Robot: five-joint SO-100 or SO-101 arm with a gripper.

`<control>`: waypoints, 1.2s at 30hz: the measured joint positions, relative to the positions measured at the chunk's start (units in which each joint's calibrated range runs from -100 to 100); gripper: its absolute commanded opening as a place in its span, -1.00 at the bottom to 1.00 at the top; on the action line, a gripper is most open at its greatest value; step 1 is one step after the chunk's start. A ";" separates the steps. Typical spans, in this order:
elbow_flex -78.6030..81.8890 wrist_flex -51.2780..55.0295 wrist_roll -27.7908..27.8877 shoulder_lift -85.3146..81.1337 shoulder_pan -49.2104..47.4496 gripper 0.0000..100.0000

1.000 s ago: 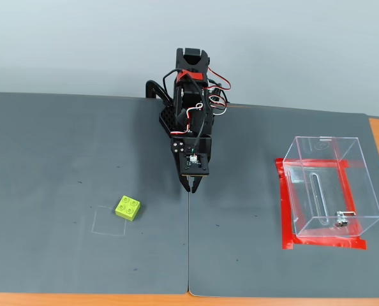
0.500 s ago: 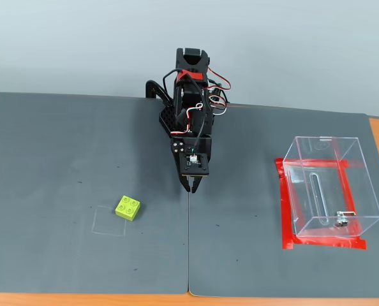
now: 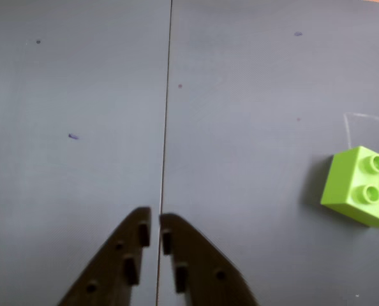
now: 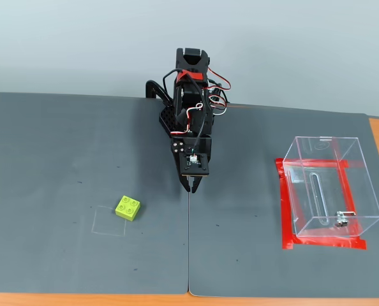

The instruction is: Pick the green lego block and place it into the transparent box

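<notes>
- Nothing has moved since the earlier frames as far as we can see: arm, block and box all sit where they were.
- We see the gripper [image 4: 193, 189] hanging over the seam between the two grey mats [image 4: 62, 159], its fingers closed together and holding nothing; the wrist view shows only a thin slit between the tips.
- We find the green lego block [image 4: 127, 208] lying on the left mat in the fixed view, well apart from the gripper, at the corner of a faint outlined square [image 4: 108, 222].
- We see the transparent box [image 4: 330, 185] empty near the mat's right edge, on its red tape [image 4: 285, 210].
- We judge the task not begun: reaching, opening, grasping, carrying and dropping all remain.
</notes>
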 measured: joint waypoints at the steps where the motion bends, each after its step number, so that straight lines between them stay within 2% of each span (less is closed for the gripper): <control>1: 0.00 0.00 0.00 0.00 0.00 -0.97; 9: 0.00 1.56 0.00 0.00 -0.52 -0.97; 14: -5.39 8.59 0.20 0.08 -2.80 -0.97; 18: -10.24 13.18 0.20 5.52 -2.58 -0.97; 27: -21.37 14.05 0.10 17.67 -2.73 -0.97; 36: -28.38 14.05 -0.10 21.50 7.30 -0.97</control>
